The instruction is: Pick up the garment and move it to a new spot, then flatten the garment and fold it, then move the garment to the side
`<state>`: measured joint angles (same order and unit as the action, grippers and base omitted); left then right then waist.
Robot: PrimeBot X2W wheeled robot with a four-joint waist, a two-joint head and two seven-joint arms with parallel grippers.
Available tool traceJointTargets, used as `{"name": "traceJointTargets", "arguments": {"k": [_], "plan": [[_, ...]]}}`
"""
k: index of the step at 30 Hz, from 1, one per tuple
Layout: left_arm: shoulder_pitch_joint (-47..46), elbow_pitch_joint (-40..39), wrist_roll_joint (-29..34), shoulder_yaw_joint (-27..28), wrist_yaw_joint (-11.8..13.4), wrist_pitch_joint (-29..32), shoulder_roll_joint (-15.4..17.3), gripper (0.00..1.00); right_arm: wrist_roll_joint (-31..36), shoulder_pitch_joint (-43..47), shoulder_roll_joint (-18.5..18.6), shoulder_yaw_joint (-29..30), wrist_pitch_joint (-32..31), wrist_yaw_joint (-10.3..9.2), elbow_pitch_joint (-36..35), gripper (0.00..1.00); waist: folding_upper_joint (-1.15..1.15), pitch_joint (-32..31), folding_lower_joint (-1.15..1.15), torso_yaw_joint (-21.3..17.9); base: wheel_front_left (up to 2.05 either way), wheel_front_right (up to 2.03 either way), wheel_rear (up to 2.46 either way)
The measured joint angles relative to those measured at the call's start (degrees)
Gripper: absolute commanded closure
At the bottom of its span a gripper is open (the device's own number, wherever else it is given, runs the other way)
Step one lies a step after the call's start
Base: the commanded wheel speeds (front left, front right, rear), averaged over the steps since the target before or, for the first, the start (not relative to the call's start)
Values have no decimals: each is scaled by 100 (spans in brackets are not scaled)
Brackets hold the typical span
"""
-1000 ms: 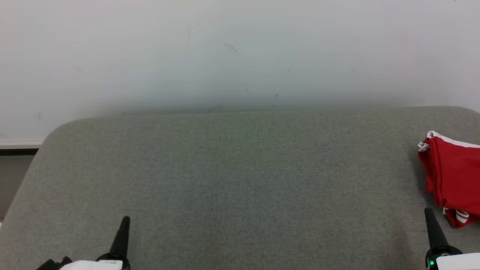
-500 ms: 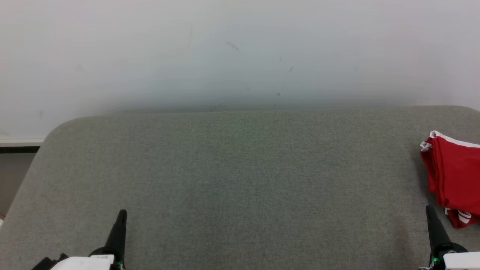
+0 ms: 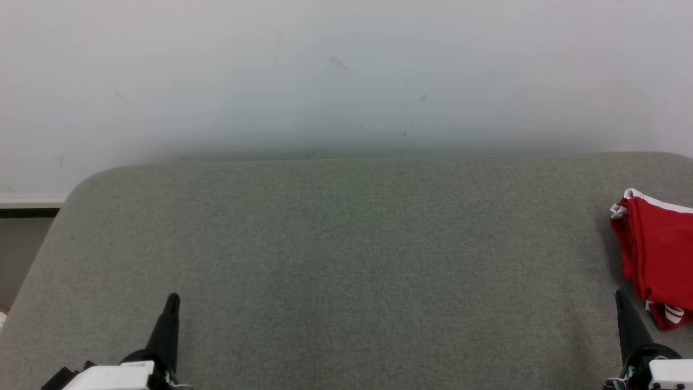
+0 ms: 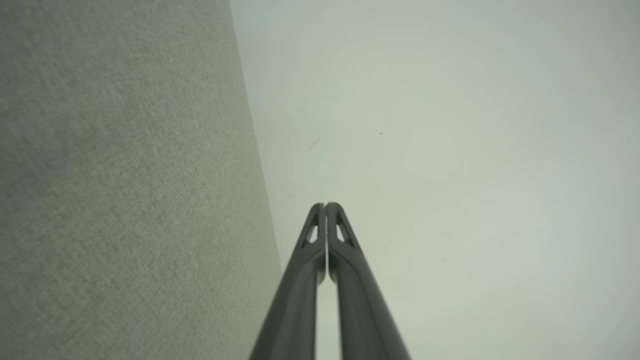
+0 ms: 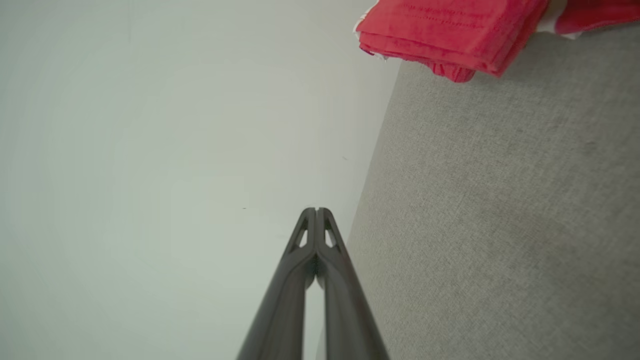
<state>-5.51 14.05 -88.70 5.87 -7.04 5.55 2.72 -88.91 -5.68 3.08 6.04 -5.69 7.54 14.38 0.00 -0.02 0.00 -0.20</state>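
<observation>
Forward are edged shut left fingers [image 3: 165, 330] and right fingers [image 3: 627, 325]; the adjacent folded red cloth garment [image 3: 658, 249] could be snagged undone.

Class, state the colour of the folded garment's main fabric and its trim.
Red garment with white trim, clearest in the head view.
</observation>
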Motion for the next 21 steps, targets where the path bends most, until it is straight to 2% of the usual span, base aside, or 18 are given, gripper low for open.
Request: {"name": "traceJointTargets", "arguments": {"k": [10, 21], "plan": [[-47, 1, -321, 58, -26, 94, 1, 100, -319, -15, -25, 44, -83, 0, -21, 100, 0, 19, 0, 19, 0, 0, 0], [-51, 1, -328, 64, -34, 94, 1, 100, -344, -19, -29, 46, -87, 0, -25, 100, 0, 19, 0, 20, 0, 0, 0]]}}
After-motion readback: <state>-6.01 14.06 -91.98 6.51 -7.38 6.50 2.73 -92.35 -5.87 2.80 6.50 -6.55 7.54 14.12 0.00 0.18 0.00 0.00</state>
